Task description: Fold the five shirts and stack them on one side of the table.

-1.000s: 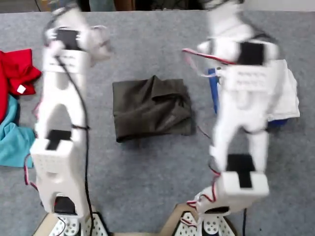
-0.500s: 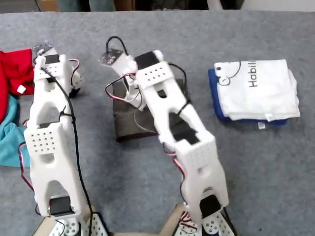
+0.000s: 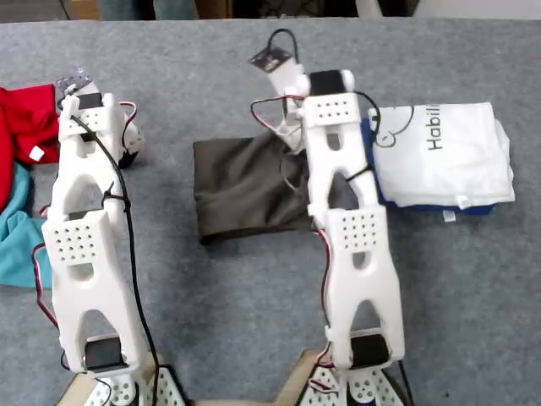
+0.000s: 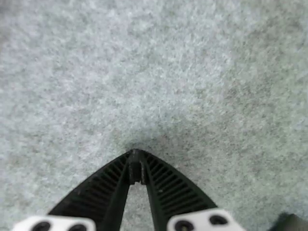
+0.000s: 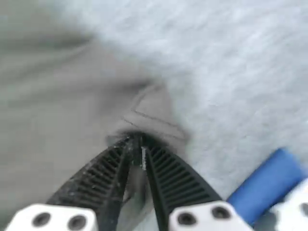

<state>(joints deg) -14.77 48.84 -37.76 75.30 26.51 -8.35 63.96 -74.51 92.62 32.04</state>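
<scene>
Dark shirt (image 3: pixel 241 190) lies mid-frame, its upper right corner pinched by the right gripper (image 5: pixel 136 142), close to the folded stack (image 3: pixel 448 161); the left gripper (image 4: pixel 135 161), tips together, sits farther off, upper left.

This looks like a robotics lab or maker's workbench, not a home. The tabletop (image 3: pixel 211 321) is covered in grey felt-like cloth. Two white plastic arms, the left arm (image 3: pixel 80 245) and the right arm (image 3: pixel 355 245), stand on small wooden boards (image 3: pixel 76 391) at its near edge, with loose black and red wires (image 3: pixel 127 220) running along them. Clothes lie on the cloth: a dark shirt (image 3: pixel 237 186), a folded white shirt (image 3: pixel 448 152) and a crumpled red shirt (image 3: pixel 25 118).
</scene>
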